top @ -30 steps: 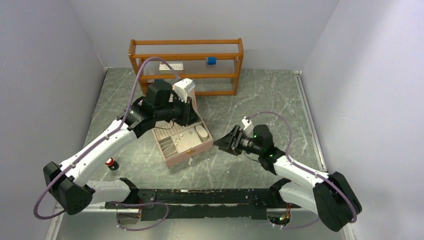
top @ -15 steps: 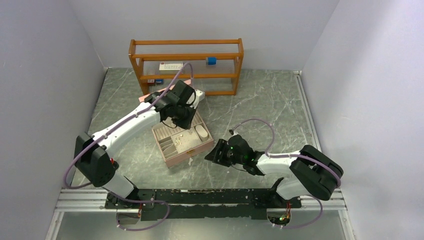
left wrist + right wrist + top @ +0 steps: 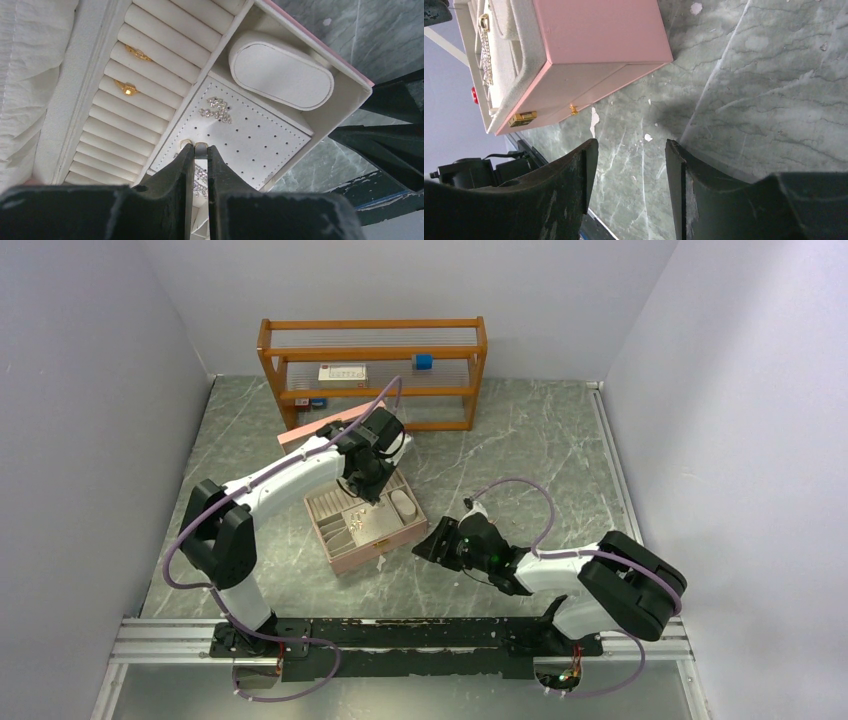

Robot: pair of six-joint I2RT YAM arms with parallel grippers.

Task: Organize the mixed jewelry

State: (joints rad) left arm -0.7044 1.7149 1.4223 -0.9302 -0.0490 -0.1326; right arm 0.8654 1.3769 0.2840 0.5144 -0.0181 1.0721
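Note:
The pink jewelry box (image 3: 352, 552) stands open at mid-table. In the left wrist view its ring rolls hold two gold rings (image 3: 128, 88), a sparkly earring (image 3: 216, 110) lies on the perforated pad (image 3: 260, 145), and an oval cushion (image 3: 280, 70) sits in the far compartment. My left gripper (image 3: 201, 148) is down over the pad, shut on a small grey piece (image 3: 201, 146) at its tips; a gold arc shows beside it. A sparkly chain (image 3: 200, 177) lies under the fingers. My right gripper (image 3: 626, 150) is open and empty, low over the table by the box's front corner (image 3: 428, 540).
A wooden shelf (image 3: 372, 392) stands at the back with a blue block (image 3: 423, 361) and a white card (image 3: 342, 372). The box's pink lid (image 3: 315, 427) leans open behind it. The box's gold latch (image 3: 522, 118) faces the near edge. A red object (image 3: 474, 95) shows beyond the box.
My left arm has stretched out and brought its gripper down into the box onto the earring pad. My right gripper has dropped low and moved left toward the box's front corner.

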